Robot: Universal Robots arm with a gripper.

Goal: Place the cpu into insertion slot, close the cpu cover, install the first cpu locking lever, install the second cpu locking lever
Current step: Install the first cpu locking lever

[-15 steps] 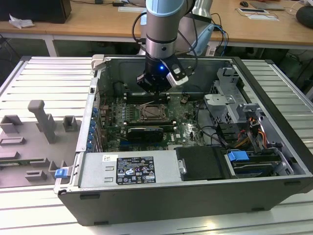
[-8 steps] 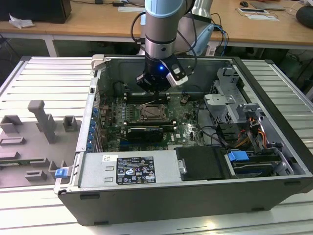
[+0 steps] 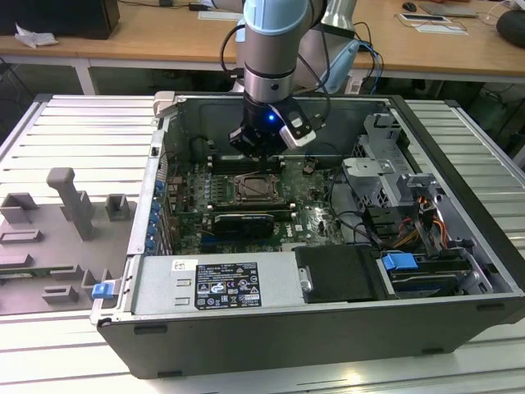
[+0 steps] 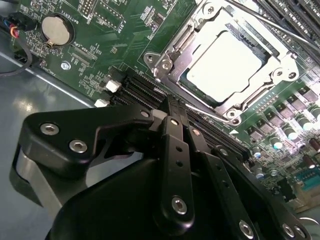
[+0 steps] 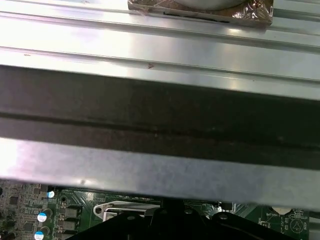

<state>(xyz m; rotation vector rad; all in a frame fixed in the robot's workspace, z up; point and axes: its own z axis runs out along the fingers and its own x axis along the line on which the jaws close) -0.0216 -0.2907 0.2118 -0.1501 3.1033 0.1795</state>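
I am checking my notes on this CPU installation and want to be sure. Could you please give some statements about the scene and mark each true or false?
1. The cpu lies in the insertion slot. True.
2. The cpu cover stands raised upright. False: it lies flat around the chip.
3. The gripper holds the cpu. False: it holds nothing, and the chip is in the socket.
4. A round coin cell battery sits on the green motherboard. True.
5. The computer case has its side open. True.
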